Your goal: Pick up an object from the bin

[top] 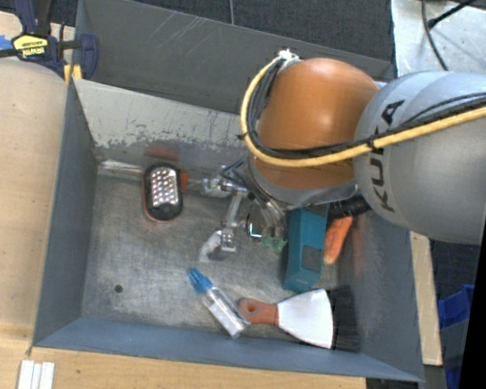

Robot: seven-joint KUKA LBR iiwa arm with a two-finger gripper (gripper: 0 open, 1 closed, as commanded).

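One camera looks down on the grey metal bin (66,233) from above, tilted somewhat from the near side, so the far wall (162,125) shows its inner face. It sits close; the arm (435,147) enters from the right.

Clear tube (217,305) (blue cap) lies flat, slanted, near the bin's (70,234) front wall.

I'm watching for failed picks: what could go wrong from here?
The hand hangs over bare bin floor between the LED flashlight and the teal box, so closing here may catch nothing. The box, an orange object and a white-bladed scraper crowd the view's right; the arm could knock them.
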